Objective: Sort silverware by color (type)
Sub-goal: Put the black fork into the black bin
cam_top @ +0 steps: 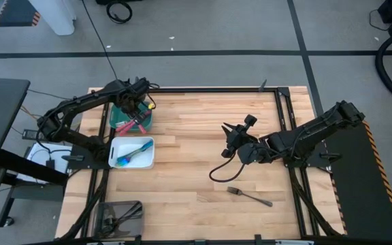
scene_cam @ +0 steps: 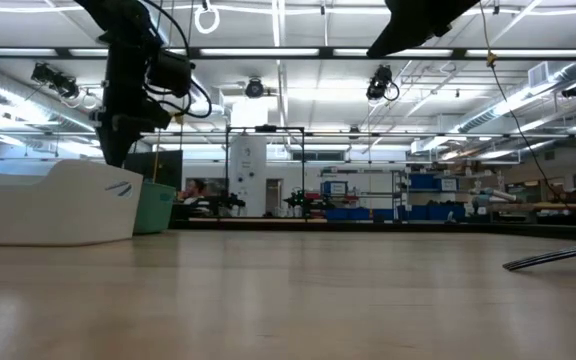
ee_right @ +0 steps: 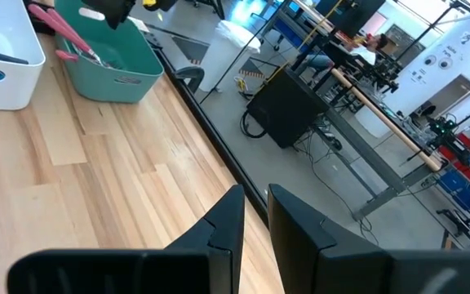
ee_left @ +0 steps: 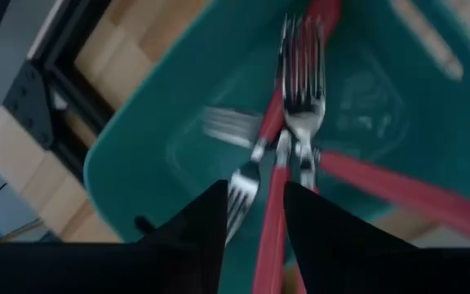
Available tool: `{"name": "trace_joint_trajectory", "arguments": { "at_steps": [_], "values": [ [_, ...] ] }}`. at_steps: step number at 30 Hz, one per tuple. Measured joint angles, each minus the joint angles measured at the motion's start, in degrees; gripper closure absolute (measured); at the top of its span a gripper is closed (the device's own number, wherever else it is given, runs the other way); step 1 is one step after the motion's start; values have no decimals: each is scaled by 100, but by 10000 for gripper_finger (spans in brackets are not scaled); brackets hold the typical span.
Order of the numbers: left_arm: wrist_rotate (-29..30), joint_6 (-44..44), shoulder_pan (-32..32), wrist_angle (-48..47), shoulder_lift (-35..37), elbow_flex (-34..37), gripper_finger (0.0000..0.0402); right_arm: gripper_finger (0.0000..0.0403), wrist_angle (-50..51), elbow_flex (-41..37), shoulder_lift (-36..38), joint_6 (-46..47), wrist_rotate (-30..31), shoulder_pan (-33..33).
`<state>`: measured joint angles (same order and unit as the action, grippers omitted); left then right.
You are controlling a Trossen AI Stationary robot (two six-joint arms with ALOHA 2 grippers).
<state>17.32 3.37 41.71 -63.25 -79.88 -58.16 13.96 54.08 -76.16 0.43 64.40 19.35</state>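
Observation:
My left gripper [cam_top: 139, 109] hovers over the green bin [cam_top: 118, 124] at the table's far left and is open around a red-handled fork [ee_left: 300, 77]. Other red-handled forks [ee_left: 398, 192] lie in that bin. Blue-handled utensils [cam_top: 133, 152] rest in the white bin [cam_top: 114, 144]. Dark metal utensils [cam_top: 124, 214] sit in the grey bin [cam_top: 107, 206] at the near left corner. One dark grey fork [cam_top: 249, 196] lies flat on the table near its right side. My right gripper [cam_top: 227, 130] hangs above the table's middle, part open and holding nothing. My left gripper is open around the red-handled fork's red handle [ee_left: 272, 220], just behind the metal head. The fingers come from above, pointing down into the green bin, and lie along the fork. The tines [ee_left: 300, 57] point down past the fingertips.
The three bins stand in a row along the table's left edge. A black frame [cam_top: 283, 116] borders the far and right sides. A loop of black cable [cam_top: 220, 170] hangs off my right arm over bare wood. The table's middle holds nothing else.

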Motion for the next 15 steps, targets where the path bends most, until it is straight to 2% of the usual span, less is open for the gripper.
{"name": "trace_joint_trajectory", "arguments": {
  "at_steps": [6,12,15],
  "values": [
    [-37,139,-231,-559,37,-153,269,337,53,0,0,-4,0,0],
    [-991,384,-835,-703,385,-154,269,337,400,0,0,162,-1,27],
    [-1159,530,-1275,-680,821,-155,269,337,468,0,0,249,-4,65]
  ]
}}
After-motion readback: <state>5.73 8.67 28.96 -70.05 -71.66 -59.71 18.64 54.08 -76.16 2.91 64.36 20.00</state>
